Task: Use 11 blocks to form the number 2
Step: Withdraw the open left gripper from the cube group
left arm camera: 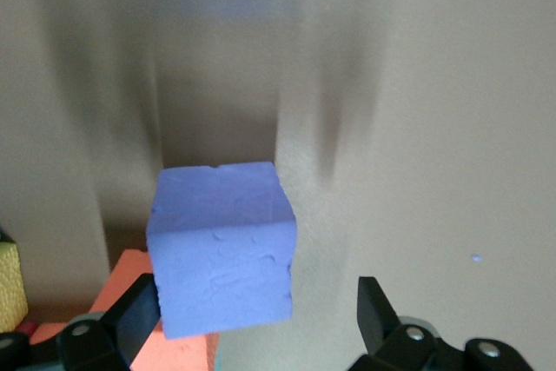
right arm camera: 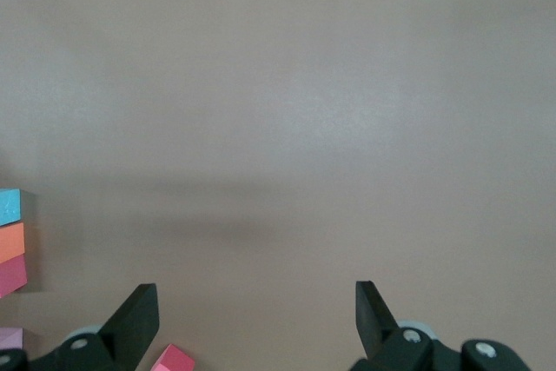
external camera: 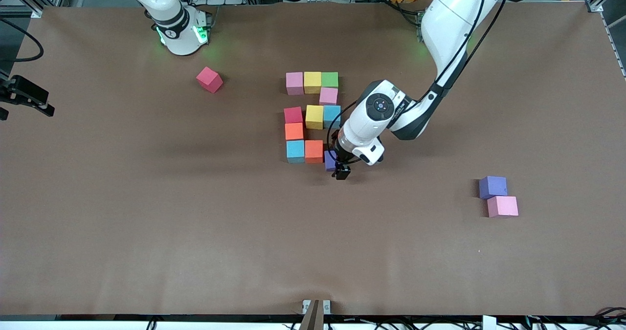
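I start low in the front view, where a spare purple cube [external camera: 492, 186] and a pink cube [external camera: 503, 206] touch at lower right, well apart from the work. Above them, near centre frame, my left gripper [external camera: 341, 169] hangs with its fingers spread around the purple block [left arm camera: 222, 246], which sits at the nearest row's end beside the orange block [external camera: 314, 151]; in the left wrist view one finger [left arm camera: 130, 319] looks close against it and the other stands clear, so I judge nothing is pinched. The number 2 [external camera: 313, 116] fills the middle of the frame, and with this purple piece I judge it complete or nearly so. These cubes look like matte foam: light, slightly yielding, not slippery, best taken on two flat sides at mid-height. Higher up, a loose red cube [external camera: 209, 79] lies at upper left. My right gripper [right arm camera: 252, 319] waits with fingers spread over bare table. I read no labels or writing anywhere.
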Controlling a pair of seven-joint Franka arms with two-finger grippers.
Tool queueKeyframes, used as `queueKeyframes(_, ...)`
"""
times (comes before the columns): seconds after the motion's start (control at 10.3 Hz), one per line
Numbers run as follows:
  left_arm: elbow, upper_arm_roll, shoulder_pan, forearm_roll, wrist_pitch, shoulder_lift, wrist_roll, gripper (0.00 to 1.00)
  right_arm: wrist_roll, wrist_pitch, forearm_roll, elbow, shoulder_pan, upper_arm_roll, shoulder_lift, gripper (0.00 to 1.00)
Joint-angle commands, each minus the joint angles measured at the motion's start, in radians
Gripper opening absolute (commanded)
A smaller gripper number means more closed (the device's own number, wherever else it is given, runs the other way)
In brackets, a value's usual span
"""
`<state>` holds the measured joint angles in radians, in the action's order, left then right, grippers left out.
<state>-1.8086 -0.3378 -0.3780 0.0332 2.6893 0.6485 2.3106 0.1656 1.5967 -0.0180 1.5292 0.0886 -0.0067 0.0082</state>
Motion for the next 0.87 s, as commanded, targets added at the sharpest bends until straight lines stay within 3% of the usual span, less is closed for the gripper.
queueKeyframes(0.0, -0.017, -0.001, 0.004, 0.020, -0.012, -0.042, 0.000, 1.00, -0.008, -0.006, -0.011, -0.006, 0.008, 0.007, 0.001, 1.00)
queueKeyframes(0.49, -0.015, -0.001, 0.019, 0.020, -0.032, -0.076, -0.034, 1.00, -0.008, -0.006, -0.011, -0.006, 0.008, 0.007, 0.001, 1.00)
queueKeyframes(0.78, -0.015, -0.001, 0.063, 0.020, -0.078, -0.115, -0.199, 1.00, -0.008, -0.006, -0.011, -0.006, 0.008, 0.007, 0.001, 1.00)
